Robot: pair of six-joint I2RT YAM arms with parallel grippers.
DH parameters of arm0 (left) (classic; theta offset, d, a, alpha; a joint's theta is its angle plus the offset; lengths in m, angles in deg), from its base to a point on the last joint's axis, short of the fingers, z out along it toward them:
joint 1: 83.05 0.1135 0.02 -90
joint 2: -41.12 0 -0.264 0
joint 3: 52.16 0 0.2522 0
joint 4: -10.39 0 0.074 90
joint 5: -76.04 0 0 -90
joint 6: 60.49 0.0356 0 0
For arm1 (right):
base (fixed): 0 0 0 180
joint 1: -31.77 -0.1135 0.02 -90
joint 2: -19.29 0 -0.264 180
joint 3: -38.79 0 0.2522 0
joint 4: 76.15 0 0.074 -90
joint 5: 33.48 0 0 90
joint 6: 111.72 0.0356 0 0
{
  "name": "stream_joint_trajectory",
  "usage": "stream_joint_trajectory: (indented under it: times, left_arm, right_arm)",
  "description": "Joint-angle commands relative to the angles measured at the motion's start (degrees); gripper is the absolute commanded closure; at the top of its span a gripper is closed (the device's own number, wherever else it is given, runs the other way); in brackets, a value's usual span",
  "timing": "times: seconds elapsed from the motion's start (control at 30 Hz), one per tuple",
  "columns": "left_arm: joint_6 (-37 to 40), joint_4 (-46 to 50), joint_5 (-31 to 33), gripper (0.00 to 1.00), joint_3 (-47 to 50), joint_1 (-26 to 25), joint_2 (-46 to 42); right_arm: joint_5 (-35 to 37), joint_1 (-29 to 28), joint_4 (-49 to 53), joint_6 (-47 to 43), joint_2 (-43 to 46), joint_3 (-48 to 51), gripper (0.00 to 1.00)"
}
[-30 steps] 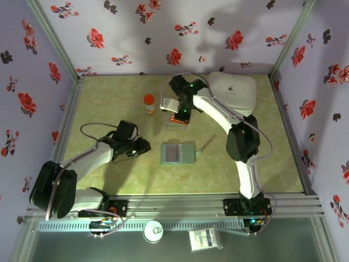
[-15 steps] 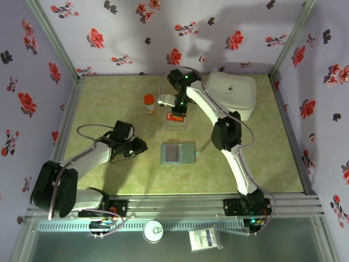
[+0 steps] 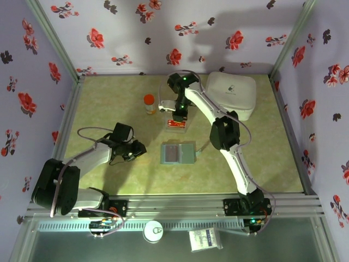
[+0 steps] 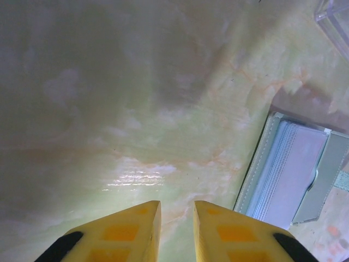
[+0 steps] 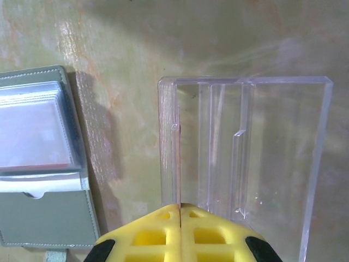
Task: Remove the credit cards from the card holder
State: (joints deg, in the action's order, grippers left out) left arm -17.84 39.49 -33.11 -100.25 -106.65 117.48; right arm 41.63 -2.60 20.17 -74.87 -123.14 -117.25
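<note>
We see the green marbled table [image 3: 109,109] spread across the top view, with the big white rounded case [image 3: 233,91] in its upper right corner, well apart from both sets of fingers. Next in size, the card holder [image 3: 178,153] lies open and flat at the centre of the frame, with clear sleeves on its left half and the grey-blue flap on its right. The left gripper [image 3: 138,149] hovers just to its left without touching it. In the left wrist view that gripper [image 4: 177,210] has its yellow fingers a narrow gap apart with bare table between them, and the holder [image 4: 294,174] lies off to the lower right. Above the holder in the top view, the right gripper [image 3: 177,115] points down at the clear plastic tray [image 5: 272,153]. Its fingers [image 5: 180,210] are pressed together at the tray's near edge, and the holder [image 5: 38,164] is at the left of that frame. A thin reddish line runs up from the fingertips along the tray's left partition (we cannot tell whether it is a card seen edge-on). An orange-capped bottle [image 3: 149,103] stands upright left of the tray. Smallest, a red-orange card [image 3: 176,124] shows just below the right fingertips, over the tray.
</note>
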Motion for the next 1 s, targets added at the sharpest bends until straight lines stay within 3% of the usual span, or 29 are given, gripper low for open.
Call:
stream_joint_trajectory:
  times: [0.0,0.37,0.5,0.6,0.73,0.97]
  left_arm:
    - [1.56,-0.28,-1.04,0.78,0.6,0.56,0.81]
    - [1.05,-0.92,-1.11,0.78,1.14,0.56,1.25]
    - [1.12,-0.81,-1.23,0.78,0.68,0.55,1.34]
    - [1.12,-0.55,-1.32,0.78,0.3,0.57,1.27]
    - [1.24,-0.37,-1.4,0.78,0.14,0.55,0.51]
    - [1.49,-0.11,-1.75,0.78,-0.03,0.56,0.26]
  right_arm:
    - [-2.25,0.34,3.43,-1.69,-1.31,1.0,1.0]
    - [-3.72,0.36,3.3,-2.23,-3.33,1.42,1.0]
    - [-3.05,0.6,3.46,-1.4,-3.04,0.68,0.84]
    - [-2.49,0.71,3.46,-0.54,-1.53,-0.24,0.78]
    - [-1.47,0.71,2.01,0.85,1.97,0.05,0.74]
    - [1.01,0.71,-5.85,6.26,8.87,6.72,0.76]
